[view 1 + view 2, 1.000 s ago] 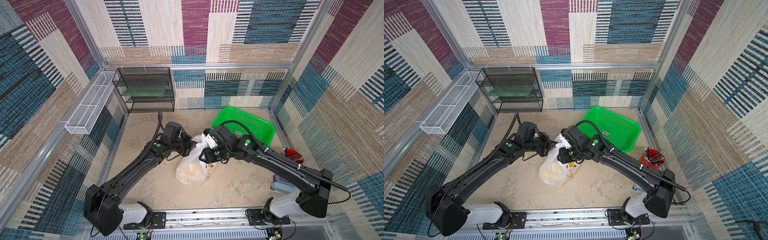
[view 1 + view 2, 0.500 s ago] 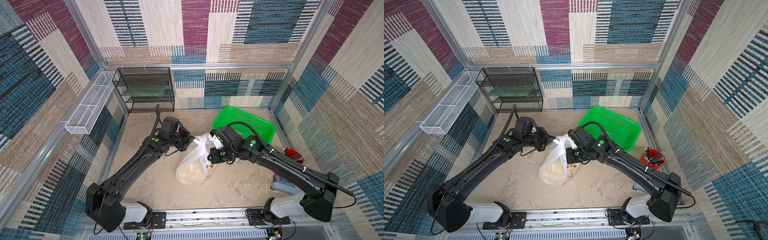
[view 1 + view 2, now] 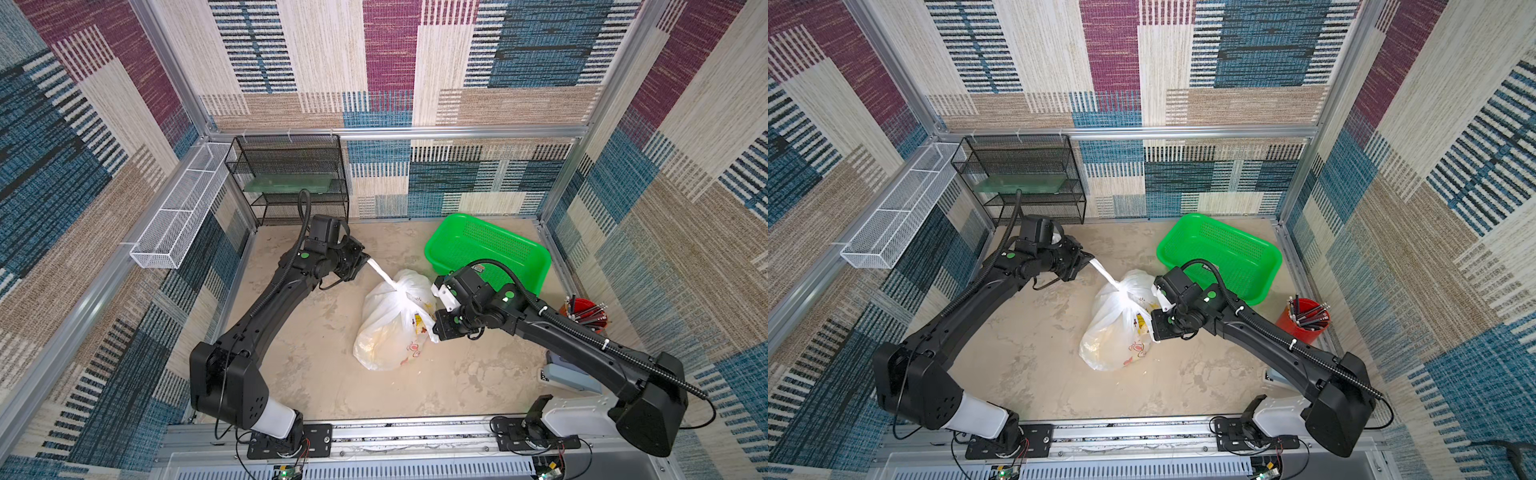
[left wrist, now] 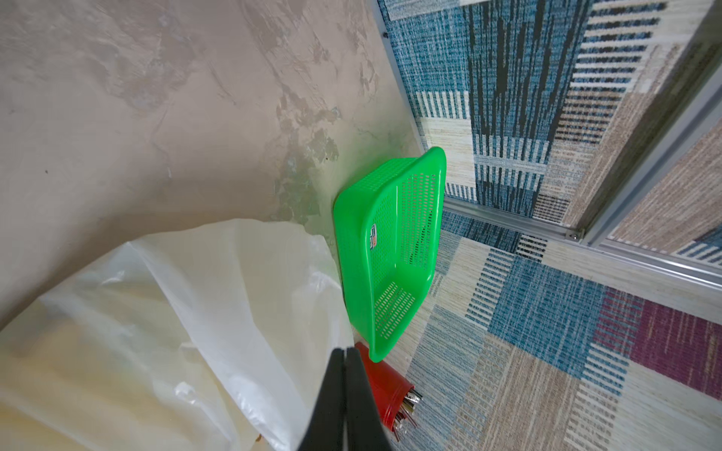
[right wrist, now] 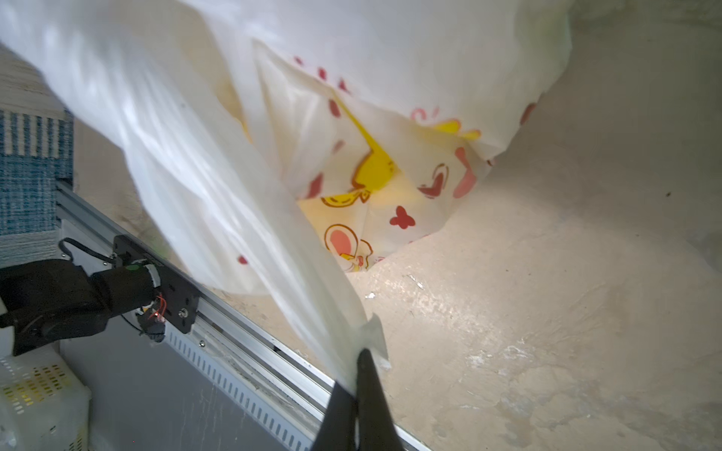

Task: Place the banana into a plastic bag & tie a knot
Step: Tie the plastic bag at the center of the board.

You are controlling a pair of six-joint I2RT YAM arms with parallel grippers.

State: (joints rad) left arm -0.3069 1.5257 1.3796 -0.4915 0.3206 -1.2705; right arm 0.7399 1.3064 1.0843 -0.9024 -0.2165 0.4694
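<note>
The plastic bag (image 3: 390, 328) lies mid-floor in both top views, white with cartoon prints (image 5: 375, 172) on its right side. The banana shows only as a pale yellow blur (image 3: 380, 338) through the film. A bunched knot (image 3: 400, 286) sits at the bag's top. From it a handle strip (image 3: 379, 271) runs taut to my left gripper (image 3: 365, 261), which is shut on it, back-left of the bag. My right gripper (image 3: 435, 330) is against the bag's right side. Its jaws (image 5: 363, 353) are shut on another white strip (image 5: 312, 296).
A green basket (image 3: 486, 249) stands behind the right arm. A red cup of pens (image 3: 584, 316) is by the right wall. A black wire shelf (image 3: 291, 178) fills the back-left corner, with a white wire tray (image 3: 183, 212) on the left rail. A grey-blue box (image 3: 569, 374) sits front right.
The right gripper has closed on its strip. Both grippers have drawn apart, the left going back-left and the right going right. The strip to the left gripper has pulled taut.
</note>
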